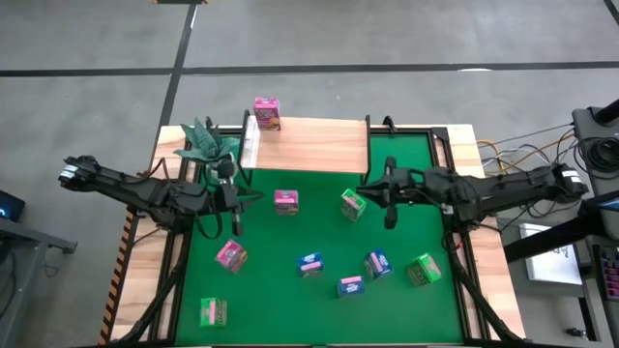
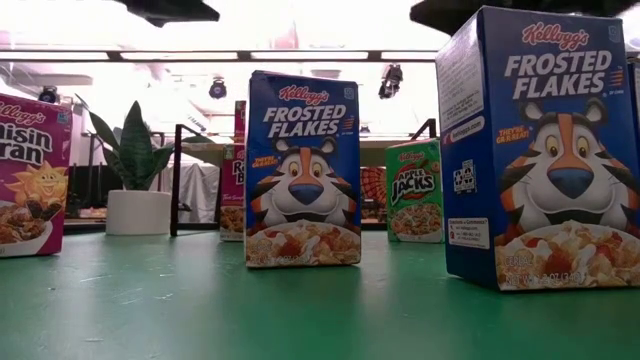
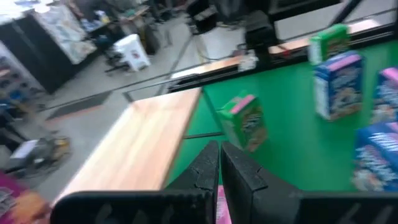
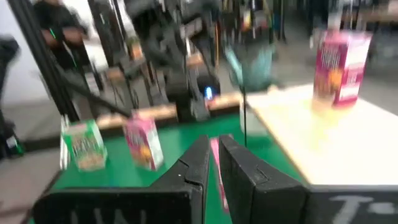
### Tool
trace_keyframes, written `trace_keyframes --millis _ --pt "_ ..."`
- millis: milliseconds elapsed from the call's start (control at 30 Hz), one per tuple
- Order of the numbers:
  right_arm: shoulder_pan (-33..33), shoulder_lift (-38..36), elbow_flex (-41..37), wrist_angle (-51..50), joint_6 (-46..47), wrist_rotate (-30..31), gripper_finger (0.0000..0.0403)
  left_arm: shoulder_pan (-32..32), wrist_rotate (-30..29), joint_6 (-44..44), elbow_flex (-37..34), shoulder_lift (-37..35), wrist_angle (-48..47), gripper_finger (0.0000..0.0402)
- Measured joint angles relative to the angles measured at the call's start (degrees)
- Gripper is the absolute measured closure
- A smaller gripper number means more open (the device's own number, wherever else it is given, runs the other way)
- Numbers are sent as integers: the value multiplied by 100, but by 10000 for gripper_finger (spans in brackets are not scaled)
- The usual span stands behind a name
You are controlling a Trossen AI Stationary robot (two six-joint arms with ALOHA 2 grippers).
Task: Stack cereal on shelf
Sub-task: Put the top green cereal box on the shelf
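Light-wood shelf [image 1: 308, 145] spans the mat's far edge; one pink cereal box [image 1: 266, 113] stands on its end near the potted plant [image 1: 205, 141]. Eight boxes remain on the green mat [image 1: 280, 309]. Left gripper [image 1: 233, 221] and right gripper [image 1: 390, 215] hover above the mat, fingers closed, holding nothing.

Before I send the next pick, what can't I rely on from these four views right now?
- Shelf: in the low view, boxes hide all but its dark legs.
- Pink box on the shelf: label too small from above, blurred in the right wrist view.
- Left gripper and right gripper: cut off at the top edge of the low view.
- Green box at the mat's near left corner: print too small to read.
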Motion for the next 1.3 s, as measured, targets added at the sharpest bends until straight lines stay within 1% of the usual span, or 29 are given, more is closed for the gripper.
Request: trace_keyframes --millis 133,200,400,467,533,733,867,967,1133,1300 --pt "73 519 759 -1423 454 2 374 1 -51 -54 -138 -166 -6 401" --pt "145 741 1137 -2189 835 -1 374 0 -51 -120 -204 -205 1 401" --pt "358 1365 2117 -5094 2023 4 374 0 -45 -178 -351 -226 26 401" --pt "351 1515 2425 -5706 2354 87 374 0 -44 -106 -347 -223 45 401" --pt "347 1655 2662 -6110 2485 205 374 0 -42 -84 -317 -225 56 401" --pt "345 1962 3172 -6240 2776 308 372 0 -41 -89 -274 -219 70 401" --pt "328 2198 3406 -6250 2846 355 347 0 -40 -70 -292 -221 68 401" --pt "336 2398 3461 -6238 2775 504 309 0 -40 -68 -292 -221 72 401" --pt "336 2763 3407 -6278 2342 784 233 0 -38 -68 -295 -219 68 401" --pt "336 3035 3395 -6278 2353 1256 169 0 -36 -68 -297 -219 68 401"
